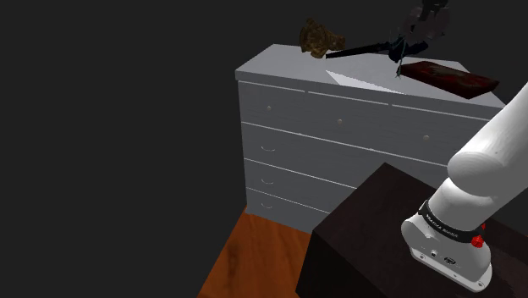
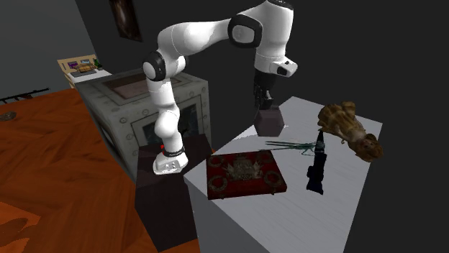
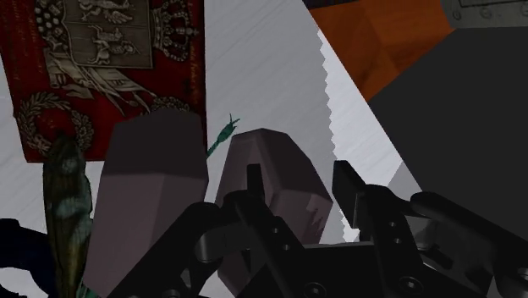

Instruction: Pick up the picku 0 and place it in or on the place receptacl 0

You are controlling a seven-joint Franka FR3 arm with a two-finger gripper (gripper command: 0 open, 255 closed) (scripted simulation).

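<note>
From my station the gripper (image 2: 270, 131) hangs just above the top of a pale dresser (image 1: 338, 127), a little right of centre in the second exterior view. Its fingers (image 3: 152, 203) stand well apart, with a grey-brown block between them. Beyond the fingers and to their left, the wrist view catches the curled tip of a thin green sprig (image 2: 291, 146), which lies flat on the dresser top, just right of the gripper in the second exterior view and apart from it. Touching the sprig's far end is a dark rod (image 2: 316, 169), and a brown figurine (image 2: 351, 129) lies beyond it toward the right of the frame. A flat red tray (image 2: 245, 172) rests near the dresser's front edge, lower centre of that view. In the wrist view it bears a pale crest with crowns and wreaths; I can make out no words on it. In the shoulder view's lower right, a black band (image 1: 444, 224) round the arm's base carries white lettering too small for me to read. The dark stand (image 1: 372, 229) sits on an orange wooden floor (image 1: 254, 262).
</note>
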